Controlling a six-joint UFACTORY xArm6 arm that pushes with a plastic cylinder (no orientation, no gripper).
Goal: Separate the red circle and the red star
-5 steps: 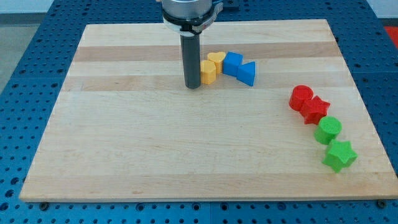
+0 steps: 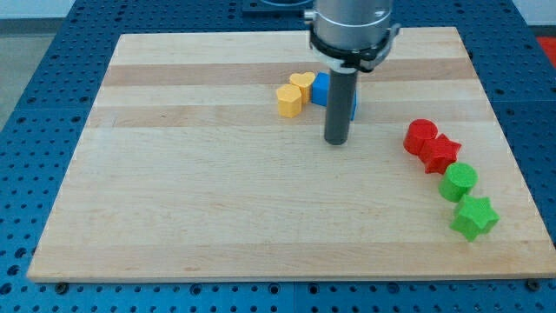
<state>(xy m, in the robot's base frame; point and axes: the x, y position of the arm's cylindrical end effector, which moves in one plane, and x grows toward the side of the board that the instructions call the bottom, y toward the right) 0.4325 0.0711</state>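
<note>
Pale wooden board [image 2: 217, 217] on blue perforated table [image 2: 35, 104], evenly lit.

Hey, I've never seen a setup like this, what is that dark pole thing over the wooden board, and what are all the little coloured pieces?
That pole is the end of a robot arm. It has no claw, so nothing is held; it only pushes pieces by sliding my tip along the wooden board. There is one camera view, looking down at the board at a slant. Near the view's top sit a yellow hexagon, a yellow heart and blue blocks partly hidden behind the rod. At the view's right, touching in a chain, lie the red circle, red star, green circle and green star. The tip stands apart, left of the red pair.
</note>
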